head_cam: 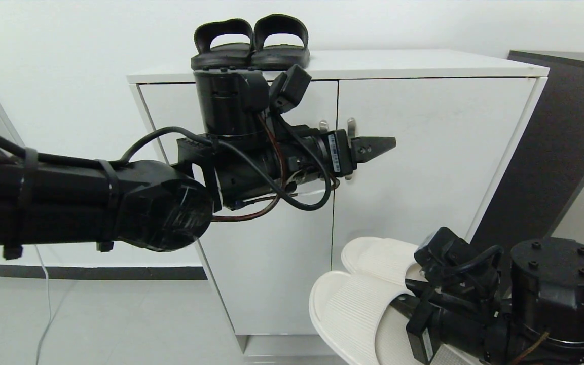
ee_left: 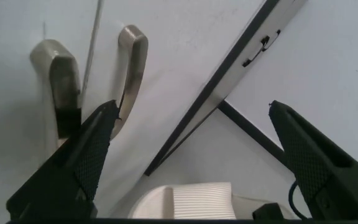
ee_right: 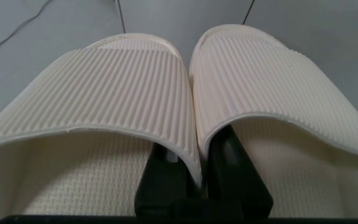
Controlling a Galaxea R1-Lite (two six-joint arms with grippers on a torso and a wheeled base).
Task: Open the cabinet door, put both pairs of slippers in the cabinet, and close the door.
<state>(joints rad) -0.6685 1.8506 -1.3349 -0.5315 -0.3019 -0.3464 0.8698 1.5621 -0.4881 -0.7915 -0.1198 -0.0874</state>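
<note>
grey floor point(head_cam: 94, 319) and white wall point(head_cam: 69, 30) frame your shot. nearest to you, the right gripper point(ee_right: 194, 177) is clamped on the white slippers point(head_cam: 353, 299), with one finger inside each shoe pinching the two inner side walls together. you've got the pair side by side, toes toward the cabinet point(head_cam: 474, 63), low down in front of the right door point(head_cam: 424, 167).

further out, your left gripper point(ee_left: 192, 109) sits at mid height on the cabinet front with its fingers spread wide apart, holding nothing. one fingertip overlaps the lower end of the right handle point(ee_left: 132, 68), just past the seam; whether it touches can't be told from here. the left handle point(ee_left: 58, 74) is right beside it on the left door point(head_cam: 170, 106). both doors are shut, flush with each other.

up on top, the black slippers point(head_cam: 251, 48) sit as a pair at the front edge, above the left door. beyond the cabinet's right side stands a dark panel point(head_cam: 555, 152), and over on the left a thin cable point(head_cam: 48, 304) trails down to the floor.
</note>
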